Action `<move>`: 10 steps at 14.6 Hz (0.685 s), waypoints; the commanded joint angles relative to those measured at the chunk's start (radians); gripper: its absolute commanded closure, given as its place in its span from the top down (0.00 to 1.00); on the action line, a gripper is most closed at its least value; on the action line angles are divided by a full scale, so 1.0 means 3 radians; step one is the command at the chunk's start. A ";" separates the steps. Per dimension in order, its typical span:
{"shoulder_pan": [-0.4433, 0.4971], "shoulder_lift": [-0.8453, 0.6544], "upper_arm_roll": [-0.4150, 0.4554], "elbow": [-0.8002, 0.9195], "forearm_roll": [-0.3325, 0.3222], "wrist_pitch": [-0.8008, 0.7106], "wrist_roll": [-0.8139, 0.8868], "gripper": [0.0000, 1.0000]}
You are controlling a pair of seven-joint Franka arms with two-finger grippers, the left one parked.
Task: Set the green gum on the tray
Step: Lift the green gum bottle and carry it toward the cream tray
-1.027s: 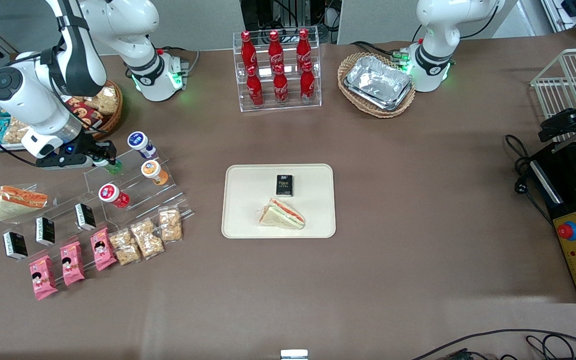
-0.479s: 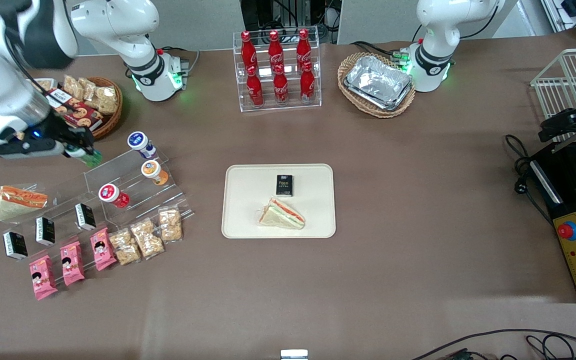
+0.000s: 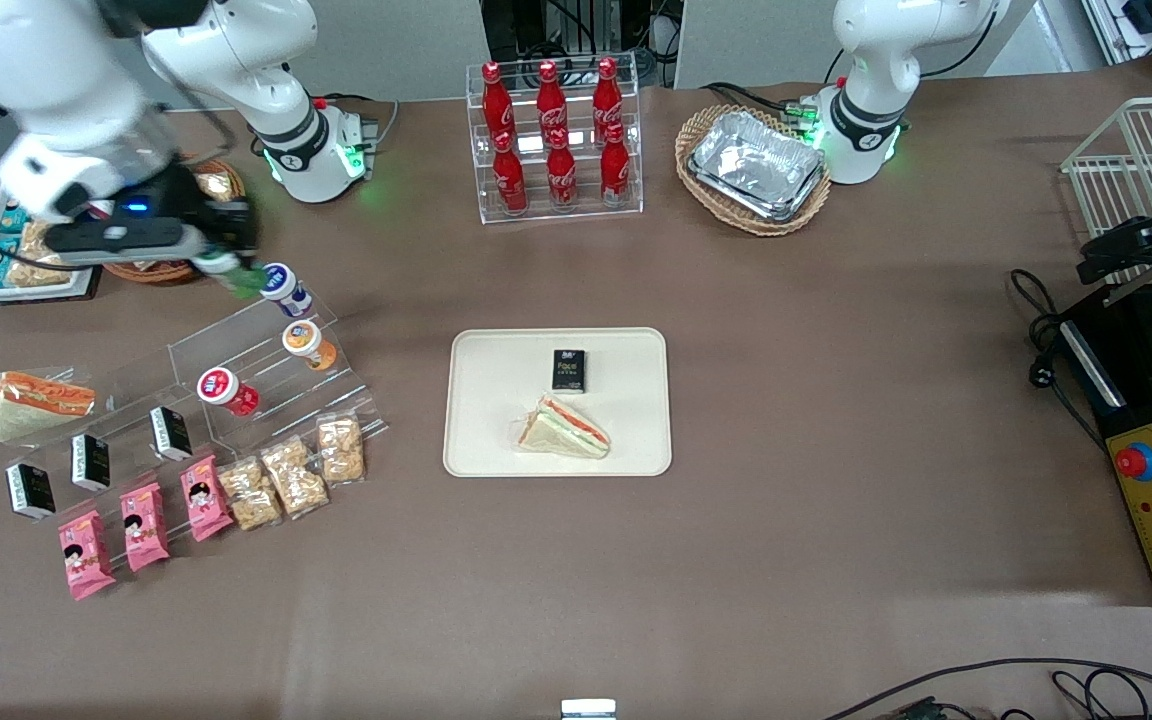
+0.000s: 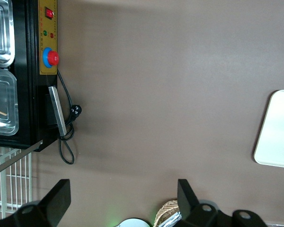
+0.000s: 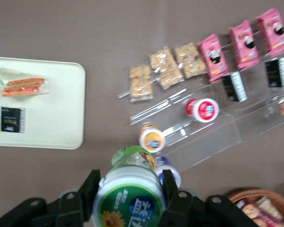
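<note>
**Green gum in my grip, held up over the display rack**

My gripper [image 3: 226,262] is clamped on the green gum [image 5: 129,194]; in my wrist view a black finger [image 5: 88,191] presses each side of the white-rimmed cap, and the bottle's green body [image 3: 242,281] pokes out below my fingertips in the front view; I hold it in the air, resting on nothing. Just beside my load and slightly nearer the front camera sits the blue-capped bottle [image 3: 279,284] on the upper step of the clear rack [image 3: 266,375]; the orange-capped bottle [image 3: 305,341] and the red-capped bottle [image 3: 222,388] stand lower on the same rack, each nearer the camera than my gripper. The tray [image 3: 496,400] lies well apart from me, toward the parked arm's end of the table; it carries a wrapped sandwich [image 3: 565,429] and a small black packet [image 3: 568,370], lying close together but not touching. Under my wrist a wicker basket [image 3: 151,270] of snacks is partly hidden; pink packets [image 3: 141,524] and cracker bags [image 3: 291,474] line the front step of the rack.
</note>
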State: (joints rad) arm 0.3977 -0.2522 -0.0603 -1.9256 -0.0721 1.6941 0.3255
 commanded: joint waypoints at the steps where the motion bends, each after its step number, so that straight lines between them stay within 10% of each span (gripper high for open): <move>1: 0.0331 0.0334 0.0067 0.0170 0.0102 0.0023 0.0809 0.09; 10: 0.0311 0.1315 0.0983 -0.0121 -0.0025 0.1387 0.2161 0.08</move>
State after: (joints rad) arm 0.4954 0.0515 0.2084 -1.9329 -0.0522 1.9867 0.8836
